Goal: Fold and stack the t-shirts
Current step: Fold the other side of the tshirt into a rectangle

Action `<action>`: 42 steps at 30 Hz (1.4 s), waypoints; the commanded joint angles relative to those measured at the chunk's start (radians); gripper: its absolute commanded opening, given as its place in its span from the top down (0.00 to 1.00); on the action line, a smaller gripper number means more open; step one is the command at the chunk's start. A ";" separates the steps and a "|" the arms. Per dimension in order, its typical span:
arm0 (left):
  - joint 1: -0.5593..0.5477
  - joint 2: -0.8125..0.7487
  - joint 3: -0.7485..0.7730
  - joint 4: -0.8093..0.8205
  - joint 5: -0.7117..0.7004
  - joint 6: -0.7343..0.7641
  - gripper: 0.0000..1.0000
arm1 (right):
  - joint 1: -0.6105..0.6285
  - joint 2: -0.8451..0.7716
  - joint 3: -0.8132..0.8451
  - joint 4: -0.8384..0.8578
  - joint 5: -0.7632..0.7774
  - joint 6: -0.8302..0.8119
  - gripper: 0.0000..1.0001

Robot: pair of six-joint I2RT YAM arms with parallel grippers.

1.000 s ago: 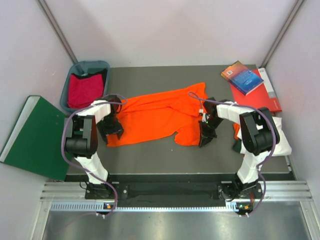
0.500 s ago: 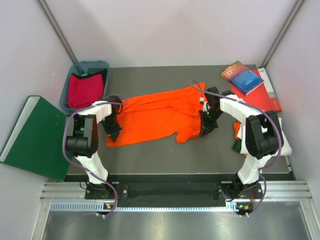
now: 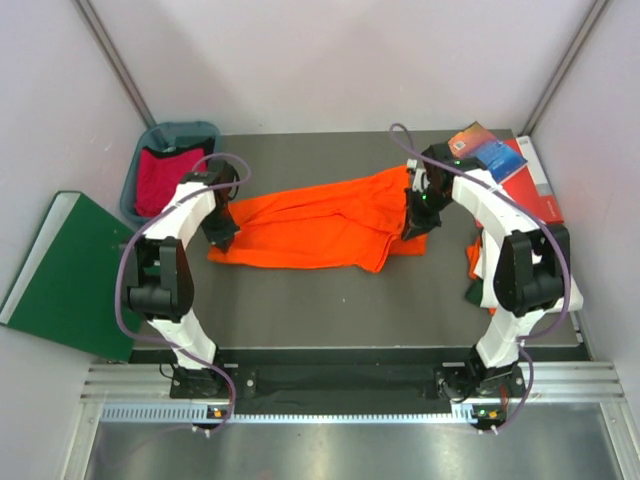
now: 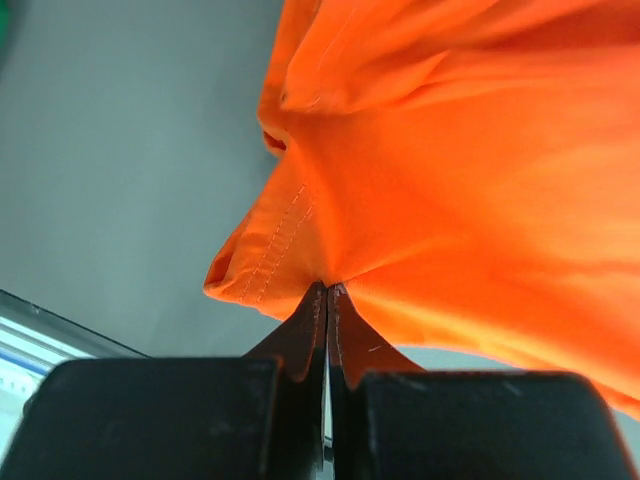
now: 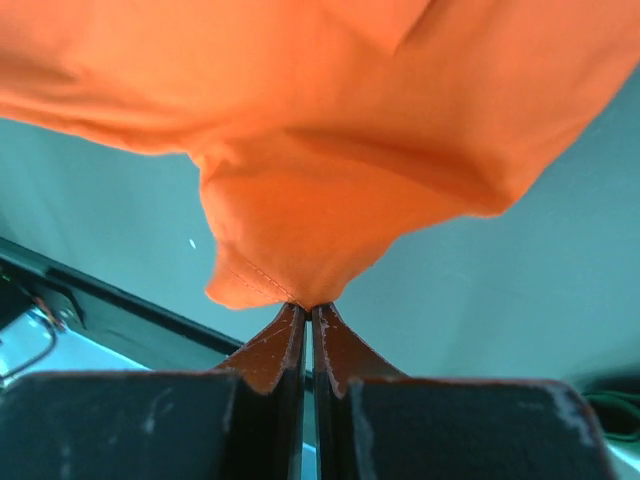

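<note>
Taking the table (image 3: 300, 300) as a dial seen from above, with twelve at the far edge, the orange shirt (image 3: 310, 225) lies across the centre as a long, rumpled band running from nine to about two o'clock. The left gripper (image 3: 222, 232) has its nine o'clock end. In the left wrist view the jaws are pressed together, with a stitched edge of the shirt pinched between the tips. The right gripper (image 3: 415, 218) has the other end. Its wrist view shows the same: jaws closed on a small fold of orange cloth, the rest hanging loose above the grey table.

The job looks to be well under way. The orange shirt is stretched between both arms but bunched and creased. It is not a flat, squared fold, and it is not yet on any pile. A red shirt (image 3: 165, 180) sits crumpled in the bin (image 3: 152, 138) at ten o'clock, so it appears unfolded. At about four o'clock, partly hidden by the right arm, is a heap of cloth (image 3: 471, 280) showing orange and dark green. Whether that is a finished stack I cannot tell.
</note>
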 commanded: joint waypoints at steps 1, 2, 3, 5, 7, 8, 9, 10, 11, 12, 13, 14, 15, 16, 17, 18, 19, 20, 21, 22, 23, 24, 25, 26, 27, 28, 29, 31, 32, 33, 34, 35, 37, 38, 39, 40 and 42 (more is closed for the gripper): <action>0.003 0.040 0.119 -0.049 -0.023 0.006 1.00 | -0.054 0.019 0.120 0.013 -0.046 -0.033 1.00; 0.004 0.055 0.136 -0.050 -0.028 0.008 1.00 | -0.067 0.043 0.134 0.022 -0.051 -0.035 1.00; 0.003 0.083 0.152 -0.047 -0.028 0.008 1.00 | -0.072 0.057 0.168 0.029 -0.053 -0.033 1.00; 0.004 0.118 0.207 -0.050 -0.031 0.009 1.00 | -0.083 0.096 0.200 0.044 -0.069 -0.029 1.00; 0.004 0.170 0.262 -0.056 -0.040 0.005 1.00 | -0.084 0.111 0.234 0.078 -0.079 -0.022 1.00; 0.006 0.208 0.276 -0.053 -0.041 0.006 1.00 | -0.086 0.132 0.243 0.088 -0.085 -0.010 1.00; 0.004 0.230 0.307 -0.053 -0.040 0.006 1.00 | -0.084 0.143 0.255 0.117 -0.095 -0.007 1.00; 0.006 0.252 0.324 -0.053 -0.035 0.008 1.00 | -0.084 0.157 0.264 0.121 -0.118 0.001 1.00; 0.006 0.299 0.345 -0.073 -0.032 0.005 0.99 | -0.084 0.183 0.278 0.118 -0.120 0.002 1.00; 0.006 0.319 0.376 -0.075 -0.034 0.002 0.95 | -0.084 0.192 0.286 0.148 -0.138 0.007 1.00; 0.006 0.334 0.387 -0.072 -0.037 0.002 0.94 | -0.084 0.202 0.291 0.162 -0.143 0.013 1.00; 0.006 0.356 0.396 -0.073 -0.041 0.000 0.94 | -0.084 0.217 0.298 0.176 -0.142 0.019 1.00; 0.007 0.365 0.416 -0.064 -0.044 0.000 1.00 | -0.086 0.225 0.315 0.190 -0.151 0.028 1.00; 0.007 0.373 0.426 -0.064 -0.048 -0.003 1.00 | -0.086 0.237 0.335 0.194 -0.149 0.033 1.00; 0.009 0.384 0.437 -0.066 -0.049 -0.003 1.00 | -0.084 0.258 0.355 0.191 -0.148 0.033 1.00; 0.009 0.391 0.460 -0.073 -0.051 -0.003 1.00 | -0.084 0.271 0.401 0.179 -0.143 0.027 1.00; 0.009 0.396 0.472 -0.081 -0.060 -0.006 1.00 | -0.086 0.280 0.419 0.165 -0.137 0.022 1.00; 0.010 0.401 0.480 -0.085 -0.066 -0.006 1.00 | -0.087 0.289 0.433 0.167 -0.135 0.022 1.00; 0.011 0.399 0.485 -0.089 -0.071 -0.006 1.00 | -0.087 0.291 0.453 0.168 -0.129 0.022 1.00; 0.012 0.396 0.485 -0.092 -0.075 -0.006 1.00 | -0.092 0.291 0.456 0.176 -0.126 0.031 1.00; 0.017 0.390 0.483 -0.093 -0.081 -0.006 1.00 | -0.093 0.292 0.462 0.194 -0.128 0.039 1.00; 0.018 0.388 0.477 -0.092 -0.083 -0.008 1.00 | -0.097 0.294 0.465 0.200 -0.134 0.042 1.00; 0.020 0.384 0.473 -0.089 -0.086 -0.012 1.00 | -0.098 0.295 0.467 0.205 -0.134 0.053 1.00; 0.024 0.376 0.466 -0.081 -0.081 -0.009 1.00 | -0.098 0.301 0.468 0.219 -0.135 0.053 1.00; 0.026 0.375 0.459 -0.075 -0.075 -0.008 1.00 | -0.098 0.303 0.469 0.229 -0.137 0.057 1.00; 0.027 0.379 0.459 -0.075 -0.074 -0.009 1.00 | -0.098 0.309 0.470 0.237 -0.140 0.070 1.00; 0.030 0.390 0.460 -0.075 -0.071 -0.009 1.00 | -0.098 0.324 0.478 0.240 -0.143 0.071 1.00; 0.032 0.404 0.476 -0.087 -0.071 -0.014 1.00 | -0.100 0.340 0.481 0.269 -0.154 0.096 1.00; 0.032 0.417 0.480 -0.093 -0.071 -0.014 1.00 | -0.100 0.353 0.484 0.282 -0.157 0.103 1.00; 0.032 0.420 0.483 -0.092 -0.071 -0.014 1.00 | -0.101 0.358 0.485 0.314 -0.160 0.114 1.00; 0.032 0.425 0.485 -0.092 -0.072 -0.015 1.00 | -0.101 0.369 0.490 0.328 -0.160 0.134 1.00; 0.032 0.427 0.485 -0.086 -0.072 -0.015 1.00 | -0.103 0.375 0.507 0.337 -0.161 0.143 1.00; 0.033 0.433 0.491 -0.084 -0.077 -0.011 1.00 | -0.106 0.402 0.537 0.343 -0.161 0.157 1.00; 0.035 0.436 0.496 -0.085 -0.077 -0.011 1.00 | -0.109 0.409 0.560 0.345 -0.161 0.162 1.00; 0.035 0.439 0.505 -0.084 -0.078 -0.009 1.00 | -0.112 0.415 0.567 0.352 -0.158 0.168 1.00; 0.035 0.447 0.506 -0.082 -0.077 -0.008 1.00 | -0.116 0.424 0.573 0.366 -0.160 0.178 1.00; 0.037 0.457 0.522 -0.092 -0.080 -0.011 1.00 | -0.120 0.435 0.587 0.384 -0.165 0.192 1.00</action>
